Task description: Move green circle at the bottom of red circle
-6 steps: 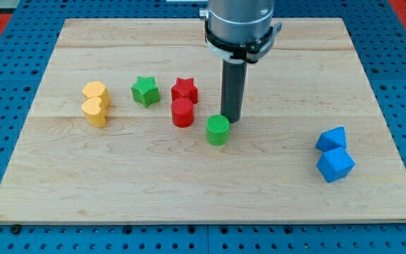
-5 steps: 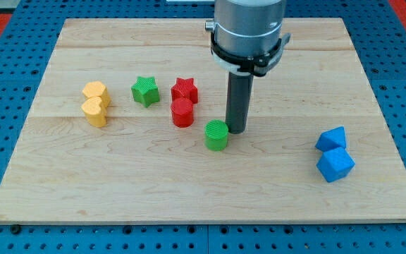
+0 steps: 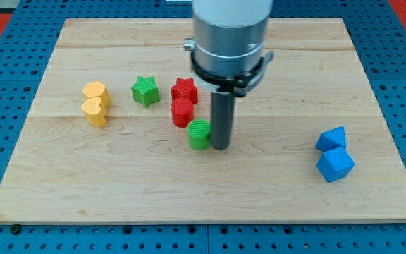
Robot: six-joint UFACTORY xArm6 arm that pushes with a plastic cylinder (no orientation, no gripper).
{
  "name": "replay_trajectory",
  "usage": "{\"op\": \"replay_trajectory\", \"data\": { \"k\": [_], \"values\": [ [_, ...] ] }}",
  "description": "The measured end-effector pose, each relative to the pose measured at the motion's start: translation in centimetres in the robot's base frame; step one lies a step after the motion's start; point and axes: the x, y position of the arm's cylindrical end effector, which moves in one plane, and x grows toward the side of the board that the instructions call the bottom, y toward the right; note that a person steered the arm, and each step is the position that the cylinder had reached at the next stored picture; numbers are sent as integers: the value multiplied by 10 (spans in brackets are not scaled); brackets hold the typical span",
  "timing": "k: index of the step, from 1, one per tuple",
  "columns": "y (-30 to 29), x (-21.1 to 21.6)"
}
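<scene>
The green circle (image 3: 199, 134) stands on the wooden board (image 3: 203, 190), just below and slightly to the view's right of the red circle (image 3: 182, 112). The two are close; I cannot tell if they touch. My tip (image 3: 220, 147) rests on the board right against the green circle's right side. The rod rises straight up to the grey arm body above.
A red star (image 3: 185, 89) sits just above the red circle. A green star (image 3: 145, 91) lies to its left. Two yellow blocks (image 3: 96, 104) stand at the view's left. Two blue blocks (image 3: 333, 154) stand at the view's right.
My tip has moved left and slightly down, pushing the green circle left toward the spot under the red circle. The other blocks have not moved.
</scene>
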Motion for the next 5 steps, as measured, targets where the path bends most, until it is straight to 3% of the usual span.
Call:
{"op": "replay_trajectory", "data": {
  "k": [4, 5],
  "values": [
    [-12, 0],
    [62, -20]
  ]
}}
